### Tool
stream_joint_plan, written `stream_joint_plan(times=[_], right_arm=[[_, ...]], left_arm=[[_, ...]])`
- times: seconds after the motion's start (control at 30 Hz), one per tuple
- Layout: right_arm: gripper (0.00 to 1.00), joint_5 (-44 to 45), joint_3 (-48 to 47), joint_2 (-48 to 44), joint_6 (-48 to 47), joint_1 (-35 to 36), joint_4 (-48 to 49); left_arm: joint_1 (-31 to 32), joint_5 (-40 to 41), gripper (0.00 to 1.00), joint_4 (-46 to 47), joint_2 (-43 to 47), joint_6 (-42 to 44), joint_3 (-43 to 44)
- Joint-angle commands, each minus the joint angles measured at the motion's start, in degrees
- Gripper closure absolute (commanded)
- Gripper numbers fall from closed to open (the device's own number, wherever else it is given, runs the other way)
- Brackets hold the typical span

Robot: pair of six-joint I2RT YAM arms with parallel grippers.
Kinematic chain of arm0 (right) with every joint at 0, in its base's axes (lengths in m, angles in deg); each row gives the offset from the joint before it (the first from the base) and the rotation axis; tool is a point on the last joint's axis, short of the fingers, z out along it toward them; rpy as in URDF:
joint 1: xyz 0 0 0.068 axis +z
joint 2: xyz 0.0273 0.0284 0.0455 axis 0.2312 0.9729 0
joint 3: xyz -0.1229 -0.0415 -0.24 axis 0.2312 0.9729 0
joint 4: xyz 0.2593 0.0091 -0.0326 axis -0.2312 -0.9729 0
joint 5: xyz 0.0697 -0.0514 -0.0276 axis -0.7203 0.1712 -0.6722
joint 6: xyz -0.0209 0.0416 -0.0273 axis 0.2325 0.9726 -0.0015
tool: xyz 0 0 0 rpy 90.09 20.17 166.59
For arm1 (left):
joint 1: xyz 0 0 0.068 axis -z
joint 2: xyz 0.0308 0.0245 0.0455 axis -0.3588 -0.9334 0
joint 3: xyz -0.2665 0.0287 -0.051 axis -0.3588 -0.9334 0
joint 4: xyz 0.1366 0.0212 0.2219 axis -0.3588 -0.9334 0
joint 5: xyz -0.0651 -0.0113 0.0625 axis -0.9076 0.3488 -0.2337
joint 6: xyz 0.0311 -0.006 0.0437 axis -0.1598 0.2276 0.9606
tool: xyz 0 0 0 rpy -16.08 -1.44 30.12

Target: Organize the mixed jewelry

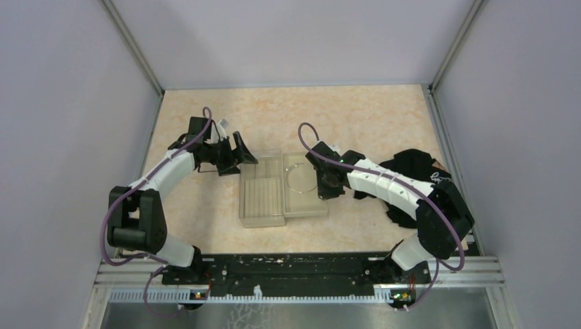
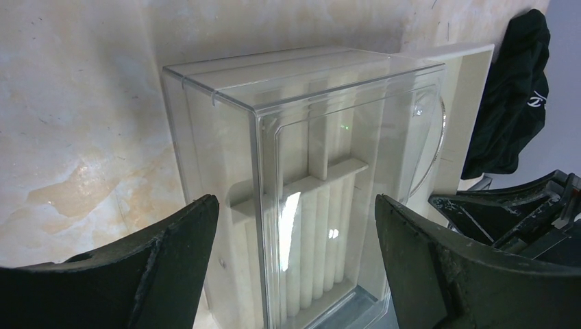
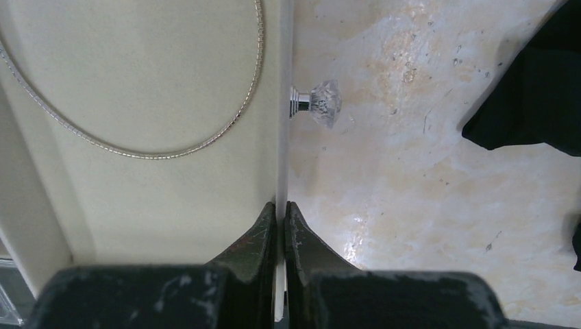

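A thin silver hoop (image 1: 301,179) lies flat in a beige drawer tray (image 1: 305,208) pulled out to the right of a clear box (image 1: 263,195). In the right wrist view the hoop (image 3: 137,151) rests on the drawer floor. My right gripper (image 3: 281,209) is shut on the drawer's thin front wall (image 3: 283,103), beside a crystal knob (image 3: 318,103). My left gripper (image 2: 296,233) is open, its fingers on either side of the clear box (image 2: 308,137) without touching it. The hoop's arc (image 2: 438,137) shows through the box. The tiny silver and gold bits are out of view.
A black cloth (image 1: 411,178) lies at the right under my right arm; it also shows in the right wrist view (image 3: 527,89) and the left wrist view (image 2: 514,103). The clear box holds a ribbed beige insert (image 2: 322,233). Grey walls enclose the marbled table (image 1: 370,116).
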Motion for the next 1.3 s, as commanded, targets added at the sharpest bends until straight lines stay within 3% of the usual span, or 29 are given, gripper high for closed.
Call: stream_joint_plan(times=[0.0, 1.27], right_arm=[[1.00, 0.0, -0.5, -3.0, 0.6, 1.2, 2.1], [1.00, 1.8, -2.2, -5.7, 1.0, 1.7, 4.7]], left_arm=[[0.5, -1.7, 0.10, 1.4, 0.5, 0.5, -0.5], [1.0, -2.3, 0.10, 1.4, 1.5, 0.5, -2.1]])
